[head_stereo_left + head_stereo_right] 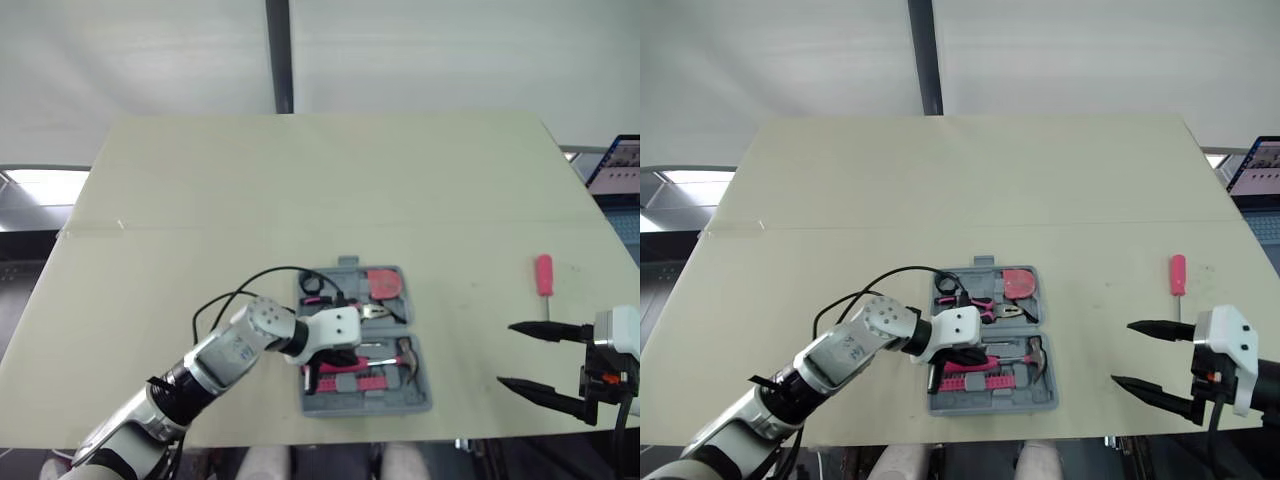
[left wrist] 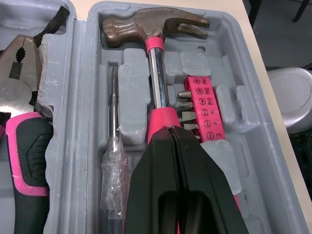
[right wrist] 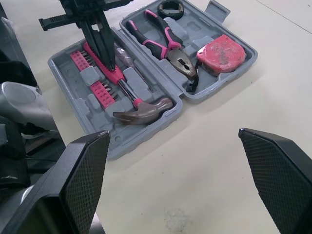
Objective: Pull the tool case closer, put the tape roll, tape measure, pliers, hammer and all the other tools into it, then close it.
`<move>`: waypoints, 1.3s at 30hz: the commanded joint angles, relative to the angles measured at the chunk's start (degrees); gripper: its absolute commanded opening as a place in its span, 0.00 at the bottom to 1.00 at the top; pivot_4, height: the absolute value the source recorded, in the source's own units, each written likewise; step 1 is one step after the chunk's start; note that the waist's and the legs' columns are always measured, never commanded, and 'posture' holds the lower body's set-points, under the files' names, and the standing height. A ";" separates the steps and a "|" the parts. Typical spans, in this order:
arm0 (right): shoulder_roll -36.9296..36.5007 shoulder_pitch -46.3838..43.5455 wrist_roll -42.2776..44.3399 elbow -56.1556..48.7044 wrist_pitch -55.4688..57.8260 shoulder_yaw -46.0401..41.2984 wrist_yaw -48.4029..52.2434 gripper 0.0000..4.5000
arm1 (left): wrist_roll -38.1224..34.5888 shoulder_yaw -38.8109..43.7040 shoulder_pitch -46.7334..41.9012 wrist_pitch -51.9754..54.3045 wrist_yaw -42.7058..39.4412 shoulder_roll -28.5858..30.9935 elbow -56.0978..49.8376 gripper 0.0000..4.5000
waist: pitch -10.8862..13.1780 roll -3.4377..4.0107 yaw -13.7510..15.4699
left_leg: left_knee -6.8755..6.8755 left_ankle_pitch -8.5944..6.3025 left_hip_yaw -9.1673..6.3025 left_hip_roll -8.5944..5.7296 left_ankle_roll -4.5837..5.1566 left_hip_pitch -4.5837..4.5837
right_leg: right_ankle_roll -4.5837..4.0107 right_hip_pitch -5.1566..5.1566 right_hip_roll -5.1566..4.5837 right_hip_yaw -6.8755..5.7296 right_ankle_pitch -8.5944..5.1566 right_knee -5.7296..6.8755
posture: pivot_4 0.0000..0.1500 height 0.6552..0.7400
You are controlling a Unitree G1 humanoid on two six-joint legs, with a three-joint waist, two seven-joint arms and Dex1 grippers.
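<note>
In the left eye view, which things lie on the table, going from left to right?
Open grey plastic tool case → red-handled screwdriver. The right gripper overlaps the screwdriver sideways, so I leave it out.

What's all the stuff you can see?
Table: one, beige, under everything.
Tool case: one, grey, open near front edge.
Hammer: one, pink handle, case's near half.
Bit holders: two, pink, beside hammer.
Small screwdriver: one, silver shaft, hammer's other side.
Pliers: one, pink-black, case's far half.
Tape measure: one, red, beside pliers.
Tape roll: one, black, far half's corner.
Loose screwdriver: one, red, on table right of case.
Left gripper: one, black fingers shut, on hammer handle.
Right gripper: one, black fingers open, right of case.
</note>
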 commanded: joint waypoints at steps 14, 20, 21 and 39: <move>-0.81 0.65 0.72 -0.58 0.32 -3.58 0.73 1.00 | 4.86 -5.39 2.57 0.55 -1.12 0.22 0.91 0.01 | -0.23 0.00 0.06 | -0.03 -0.01 -0.14 0.00 0.02 0.28 | 0.00 0.48 0.00 -0.12 0.00 -0.16 | 1.00 1.00; -1.06 1.00 0.93 -0.72 0.71 -4.35 0.91 1.00 | 4.99 -5.12 3.45 1.36 -0.93 -0.82 3.30 0.01 | -0.60 0.02 0.14 | -0.07 -0.01 -0.20 0.00 0.02 0.34 | 0.00 0.61 0.00 -0.17 0.00 -0.22 | 1.00 1.00; -1.09 1.03 0.92 -0.72 0.71 -4.37 0.92 1.00 | 5.17 -5.29 3.66 1.15 -0.99 -0.85 3.92 0.01 | -0.68 0.03 0.17 | -0.07 -0.01 -0.22 -0.01 0.02 0.35 | 0.00 0.64 0.00 -0.17 0.00 -0.24 | 1.00 1.00; -1.14 0.50 1.02 -1.13 1.56 -3.98 0.44 1.00 | 3.79 -3.54 5.06 2.44 -1.88 -3.42 11.03 0.01 | -1.24 0.23 -0.03 | -0.15 -0.02 -0.25 -0.02 0.04 0.54 | 0.00 0.84 0.00 -0.17 0.00 -0.32 | 1.00 1.00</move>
